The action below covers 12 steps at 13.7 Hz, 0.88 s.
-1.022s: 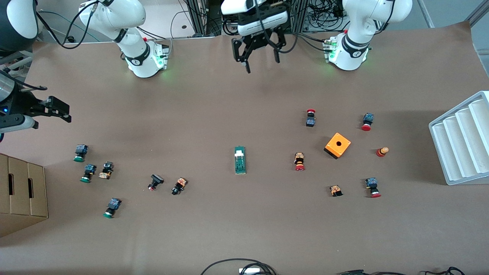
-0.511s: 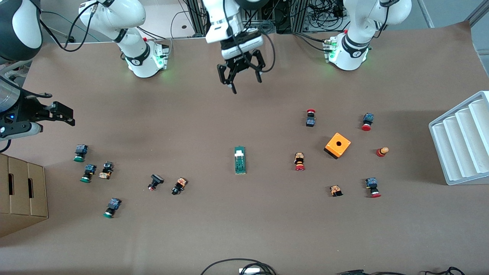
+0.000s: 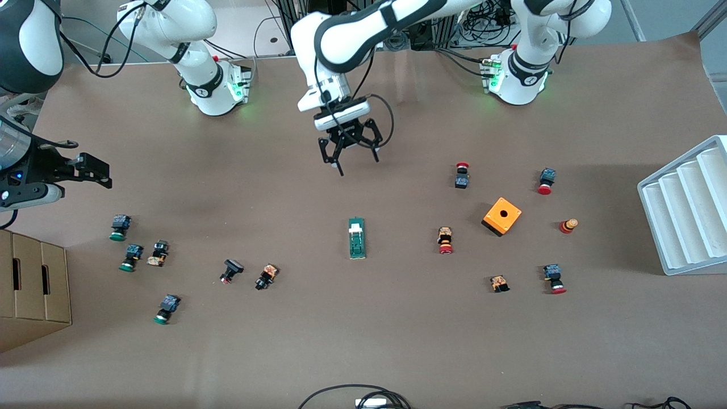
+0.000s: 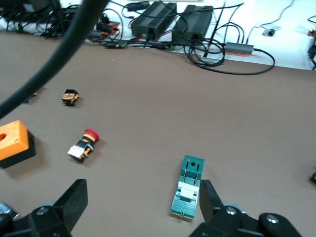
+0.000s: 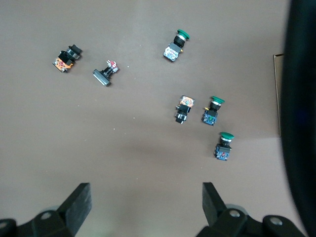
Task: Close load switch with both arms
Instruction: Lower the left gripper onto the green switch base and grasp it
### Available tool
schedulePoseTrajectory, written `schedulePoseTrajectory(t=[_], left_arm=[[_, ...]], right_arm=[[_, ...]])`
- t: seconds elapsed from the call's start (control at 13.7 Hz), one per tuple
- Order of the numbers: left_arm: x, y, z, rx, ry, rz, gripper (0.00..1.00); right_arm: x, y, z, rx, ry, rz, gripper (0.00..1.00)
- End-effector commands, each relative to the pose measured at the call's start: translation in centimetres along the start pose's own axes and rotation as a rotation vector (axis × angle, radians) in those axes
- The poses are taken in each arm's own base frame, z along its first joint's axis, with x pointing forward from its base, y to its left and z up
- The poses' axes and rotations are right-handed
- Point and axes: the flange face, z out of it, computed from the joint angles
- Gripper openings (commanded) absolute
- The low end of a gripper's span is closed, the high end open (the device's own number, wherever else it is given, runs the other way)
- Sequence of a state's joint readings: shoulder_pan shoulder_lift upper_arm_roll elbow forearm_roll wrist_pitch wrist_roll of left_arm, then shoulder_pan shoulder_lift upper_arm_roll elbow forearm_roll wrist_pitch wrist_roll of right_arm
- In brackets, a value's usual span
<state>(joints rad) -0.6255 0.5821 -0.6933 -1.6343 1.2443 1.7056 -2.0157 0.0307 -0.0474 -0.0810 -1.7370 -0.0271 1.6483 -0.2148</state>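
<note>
The load switch (image 3: 356,238), a slim green bar with a white block, lies flat mid-table. In the left wrist view the load switch (image 4: 189,192) shows between the fingers, close to the right one. My left gripper (image 3: 356,162) hangs open and empty over bare tabletop, between the robots' bases and the switch; the left gripper (image 4: 143,207) shows both fingers wide apart. My right gripper (image 3: 104,173) is open and empty at the right arm's end of the table, over bare surface near the green-capped buttons. The right gripper (image 5: 145,207) has only tabletop between its fingers.
An orange box (image 3: 502,216) and several red-capped push buttons (image 3: 445,240) lie toward the left arm's end. Green-capped buttons (image 3: 119,227) lie toward the right arm's end. A white ribbed tray (image 3: 687,210) and a cardboard box (image 3: 34,284) stand at the table's ends.
The left arm has swung out from the robots' edge and brought its open gripper over the table toward the load switch. The right gripper has shifted only slightly.
</note>
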Motion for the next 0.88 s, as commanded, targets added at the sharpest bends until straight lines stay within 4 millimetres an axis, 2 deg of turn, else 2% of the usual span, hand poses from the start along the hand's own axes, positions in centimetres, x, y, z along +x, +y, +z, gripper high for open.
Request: schedulePoseTrajectory(t=[0.0,0.15,0.44,0.66,0.8], left_arm=[[-2.5,1.5,1.9,-0.042,0.097,0.07,1.0],[-4.4,2.1,4.0,-0.071,0.163,0.124,1.0],[-8.0,2.6,6.6,-0.093,0.208,0.183,1.0],[-11.3,2.9,9.3,-0.144,0.267,0.131,1.0],[-12.5,2.9,10.2,-0.162,0.288,0.09,1.0]], right_arm=[[0.4,0.3,-0.1,-0.027,-0.014,-0.001,1.0],[0.4,0.3,0.0,-0.028,-0.012,-0.001,1.0],[0.6,0.2,0.2,-0.029,-0.017,-0.002,1.0],[0.6,0.4,0.1,-0.029,-0.014,0.003,1.0],[0.5,0.8,0.1,-0.03,-0.01,0.011,1.0]])
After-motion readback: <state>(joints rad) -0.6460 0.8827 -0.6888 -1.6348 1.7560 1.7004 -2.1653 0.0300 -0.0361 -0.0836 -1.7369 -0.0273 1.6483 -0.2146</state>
